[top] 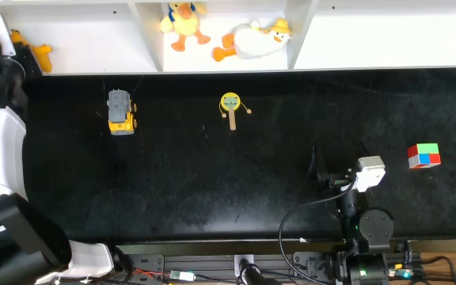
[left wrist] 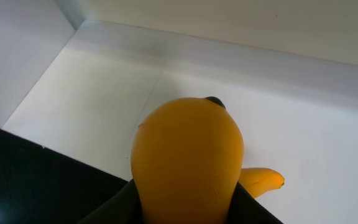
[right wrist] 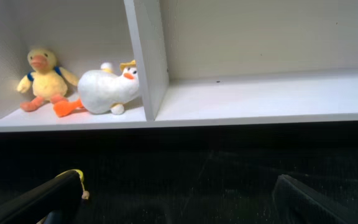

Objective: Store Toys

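Left jaws look clamped on the orange toy (left wrist: 188, 155) (duck, I think), holding it inside the shelf's left cubby (left wrist: 98, 87) by the table's (top: 212, 182) far-left corner ready to drop, while the right jaws sit wide open and empty over the mat.

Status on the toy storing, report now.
Left gripper shut on orange toy, at the left shelf bay. Right gripper open, over the mat. Truck, rattle, cube on the mat, not yet stored.
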Tool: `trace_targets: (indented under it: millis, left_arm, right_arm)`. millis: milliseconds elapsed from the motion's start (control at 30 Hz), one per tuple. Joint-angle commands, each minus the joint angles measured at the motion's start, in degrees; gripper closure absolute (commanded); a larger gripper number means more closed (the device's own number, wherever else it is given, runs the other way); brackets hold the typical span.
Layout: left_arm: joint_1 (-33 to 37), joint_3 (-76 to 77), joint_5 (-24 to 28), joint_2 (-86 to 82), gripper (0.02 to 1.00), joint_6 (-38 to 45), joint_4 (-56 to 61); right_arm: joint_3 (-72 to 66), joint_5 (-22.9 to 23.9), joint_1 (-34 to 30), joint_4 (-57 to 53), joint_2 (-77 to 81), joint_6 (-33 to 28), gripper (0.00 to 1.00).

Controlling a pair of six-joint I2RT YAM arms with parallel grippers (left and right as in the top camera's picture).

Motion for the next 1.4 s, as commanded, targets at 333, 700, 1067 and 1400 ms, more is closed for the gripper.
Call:
trace_targets:
  millis: [333,700,1067,1400]
  left_arm:
    - [-0.35,4.17,-0.46,1.05,0.72,-1.51,0.76]
    - [-0.35,4.61,-2.62,1.31,0.713,-1.22,-5.07]
    - [-0.26,9.64,-3.04,1.31,0.722,0.26,-11.72]
    - [-0.26,9.64,-3.3,1.75,0.717,0.28,-10.64]
  right_arm:
    - [-0.79,-0.24,0.31,0.26,-0.44,0.26,0.005]
    - [-0.79,-0.24,0.31,0.26,-0.44,0.26,0.009]
    - [-0.79,-0.24,0.31,0.26,-0.44,0.26,0.005]
    - [-0.79,-0.24,0.31,0.26,-0.44,0.26,0.007]
